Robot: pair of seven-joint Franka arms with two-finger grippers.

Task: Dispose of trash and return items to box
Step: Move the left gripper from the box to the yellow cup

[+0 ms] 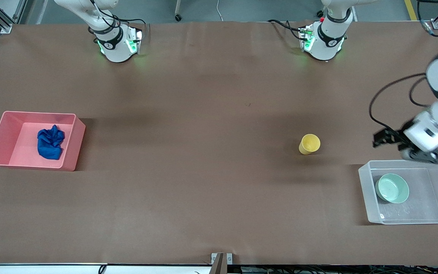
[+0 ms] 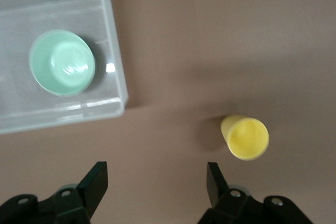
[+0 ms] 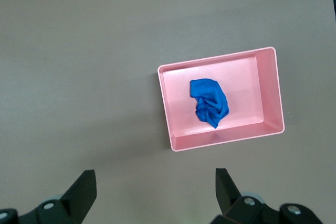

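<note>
The blue trash lump (image 1: 50, 142) lies in the pink tub (image 1: 72, 146) at the right arm's end of the table. The yellow cup (image 1: 309, 144) stands on the bare table, toward the left arm's end. The mint-green bowl (image 1: 392, 188) sits in the clear box (image 1: 367, 198). My left gripper (image 1: 413, 150) is open and empty in the air, over the table at the box's edge. Its wrist view shows the gripper (image 2: 155, 174), the cup (image 2: 244, 137), the bowl (image 2: 62, 62) and the box (image 2: 116, 61). My right gripper (image 3: 155, 179) is open and empty, high over the table beside the pink tub (image 3: 226, 140) and the lump (image 3: 209, 102). It is almost out of the front view.
The brown table (image 1: 203, 152) stretches between the pink tub and the cup. The two arm bases stand along the edge farthest from the front camera. The clear box lies near the table's edge at the left arm's end.
</note>
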